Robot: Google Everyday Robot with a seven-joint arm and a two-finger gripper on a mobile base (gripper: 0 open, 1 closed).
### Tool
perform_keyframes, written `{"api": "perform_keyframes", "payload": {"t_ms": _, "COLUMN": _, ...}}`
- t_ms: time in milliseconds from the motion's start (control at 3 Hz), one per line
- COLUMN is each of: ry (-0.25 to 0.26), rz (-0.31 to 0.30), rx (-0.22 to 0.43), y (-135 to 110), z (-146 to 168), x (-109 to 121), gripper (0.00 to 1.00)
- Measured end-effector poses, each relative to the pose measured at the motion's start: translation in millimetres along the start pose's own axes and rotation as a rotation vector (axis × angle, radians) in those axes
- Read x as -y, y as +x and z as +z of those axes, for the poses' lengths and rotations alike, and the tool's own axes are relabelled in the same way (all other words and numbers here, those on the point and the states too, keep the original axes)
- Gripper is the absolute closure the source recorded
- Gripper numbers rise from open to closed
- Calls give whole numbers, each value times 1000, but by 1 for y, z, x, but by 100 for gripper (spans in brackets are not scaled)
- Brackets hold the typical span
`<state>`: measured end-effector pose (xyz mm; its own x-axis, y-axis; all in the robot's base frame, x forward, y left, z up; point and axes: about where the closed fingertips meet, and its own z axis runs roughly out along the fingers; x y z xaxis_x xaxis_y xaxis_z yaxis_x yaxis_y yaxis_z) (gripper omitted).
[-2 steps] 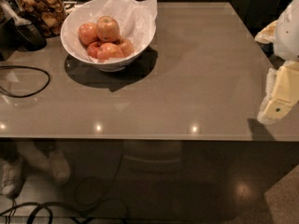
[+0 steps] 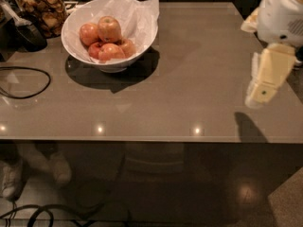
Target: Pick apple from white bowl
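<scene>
Reaching is the step in hand: the gripper [image 2: 265, 79] hangs well right of the white bowl [image 2: 75, 50]; it is open. The apple [image 2: 109, 28] sits topmost inside the bowl. Next, cross over and descend onto it. One bowl, five apples, one jar [image 2: 40, 8] just left of the bowl

One camera looks steeply down over the surface [image 2: 199, 70] from its near edge, at middling range, with the white bowl [image 2: 120, 63] at upper left. The gripper [image 2: 262, 91] hangs well right of the white bowl, nearer the lens.
</scene>
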<state>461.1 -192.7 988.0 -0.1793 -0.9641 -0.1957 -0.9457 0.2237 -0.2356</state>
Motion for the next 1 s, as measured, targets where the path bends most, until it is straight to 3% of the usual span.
{"api": "perform_keyframes", "payload": {"t_ms": 333, "ry": 25, "rz": -95, "rx": 4, "y": -57, "z": -6, "x": 29, "gripper": 0}}
{"api": "perform_keyframes", "payload": {"t_ms": 667, "ry": 45, "rz": -85, "rx": 11, "y": -57, "z": -7, "x": 33, "gripper": 0}}
{"api": "perform_keyframes", "payload": {"t_ms": 1000, "ry": 76, "rz": -50, "rx": 75, "y": -68, "z": -7, "x": 48, "gripper": 0}}
